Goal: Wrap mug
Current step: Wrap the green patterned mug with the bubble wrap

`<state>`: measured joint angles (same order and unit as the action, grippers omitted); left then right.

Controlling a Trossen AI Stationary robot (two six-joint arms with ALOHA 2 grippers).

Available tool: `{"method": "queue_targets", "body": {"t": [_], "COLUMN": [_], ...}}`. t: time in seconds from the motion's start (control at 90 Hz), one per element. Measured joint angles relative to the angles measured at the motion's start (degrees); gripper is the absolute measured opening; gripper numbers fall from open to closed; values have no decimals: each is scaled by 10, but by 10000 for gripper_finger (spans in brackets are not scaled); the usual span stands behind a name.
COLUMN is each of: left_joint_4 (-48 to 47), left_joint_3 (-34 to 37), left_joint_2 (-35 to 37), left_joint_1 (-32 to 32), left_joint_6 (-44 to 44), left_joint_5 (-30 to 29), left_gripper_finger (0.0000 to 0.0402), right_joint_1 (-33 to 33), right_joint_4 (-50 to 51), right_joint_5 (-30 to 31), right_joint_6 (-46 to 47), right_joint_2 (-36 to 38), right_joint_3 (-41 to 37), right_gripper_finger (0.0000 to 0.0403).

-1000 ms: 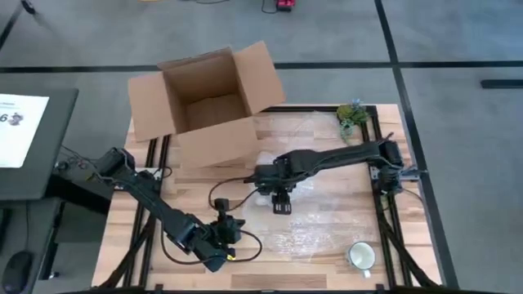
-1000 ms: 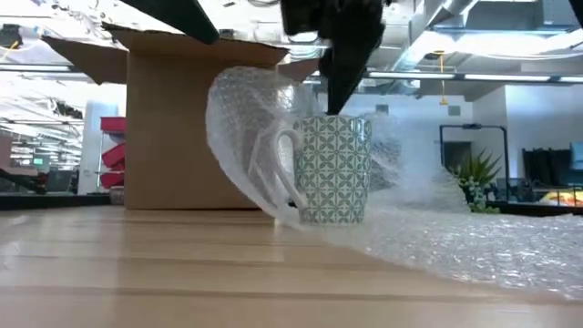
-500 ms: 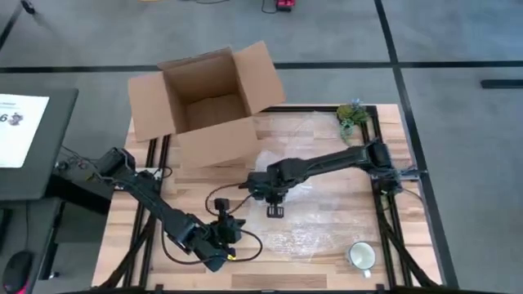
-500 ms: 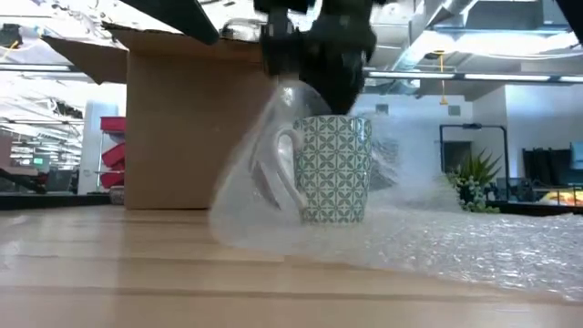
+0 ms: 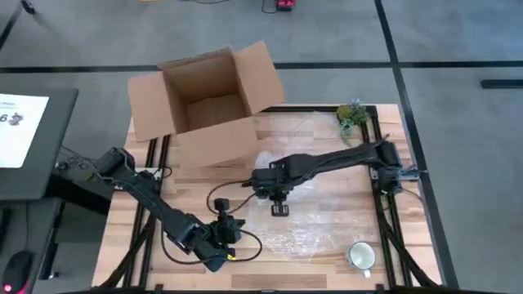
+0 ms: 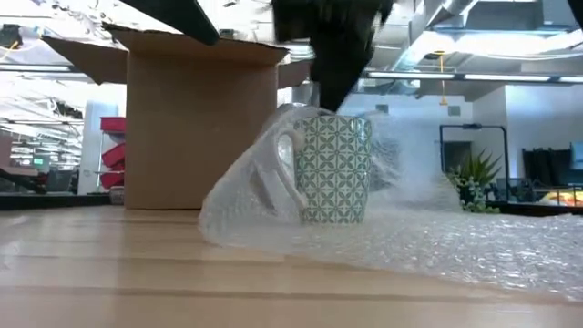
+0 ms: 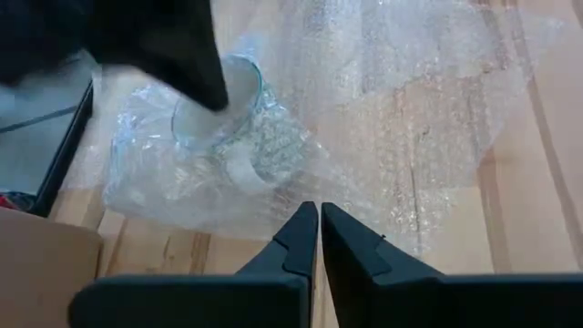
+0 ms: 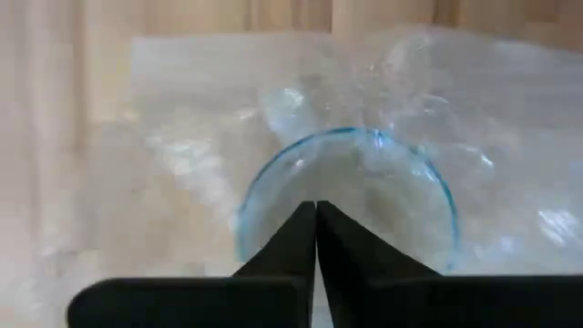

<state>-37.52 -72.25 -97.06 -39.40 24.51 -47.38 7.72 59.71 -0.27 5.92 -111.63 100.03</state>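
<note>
Mug standing on the bubble wrap mid-table, right gripper closed just above its rim.

The patterned mug [image 6: 333,169] stands upright near the middle of the table [image 5: 327,253], on the bubble wrap [image 6: 455,241], with a flap of the wrap draped over its handle side. The right gripper [image 8: 316,211] hangs directly over the mug's open mouth, its fingers pressed together and holding nothing; the rim shows just past the fingertips. The left gripper [image 7: 319,211] waits near the table's front edge, fingers also pinched together and empty, pointing toward the mug from well apart. A cardboard box [image 5: 206,106] stands open at the back edge, a second mug [image 5: 360,256] near the front right corner.
</note>
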Motion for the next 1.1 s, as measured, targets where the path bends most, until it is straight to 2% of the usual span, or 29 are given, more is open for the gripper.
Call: {"method": "queue_targets", "body": {"t": [0.189, 0.367, 0.456, 0.589, 0.8, 0.956, 1.1], "left_joint_4": [-1, -16, -23, -23, -24, 26, 91], "left_joint_3": [0, 0, 0, 0, 0, 0, 0], "left_joint_2": [0, 0, 0, 0, 0, -1, -6], "left_joint_1": [-5, -18, -20, -13, -11, 10, 52], "left_joint_6": [4, 29, 43, 49, 53, 65, 15], "left_joint_5": [6, 6, 16, 82, 70, 68, 85], "left_gripper_finger": [0, 0, 0, 0, 0, 0, 0], "right_joint_1": [24, 44, 43, 38, 55, 86, 131], "right_joint_4": [-14, -52, -85, -127, -146, -222, -279], "right_joint_5": [4, 40, 48, 48, 48, 50, 93], "right_joint_6": [3, 45, 75, 105, 139, 159, 180], "right_joint_2": [58, 102, 130, 162, 204, 224, 225], "right_joint_3": [-18, -130, -196, -275, -356, -404, -426], "right_gripper_finger": [5, 11, 30, 72, 128, 147, 146]}}
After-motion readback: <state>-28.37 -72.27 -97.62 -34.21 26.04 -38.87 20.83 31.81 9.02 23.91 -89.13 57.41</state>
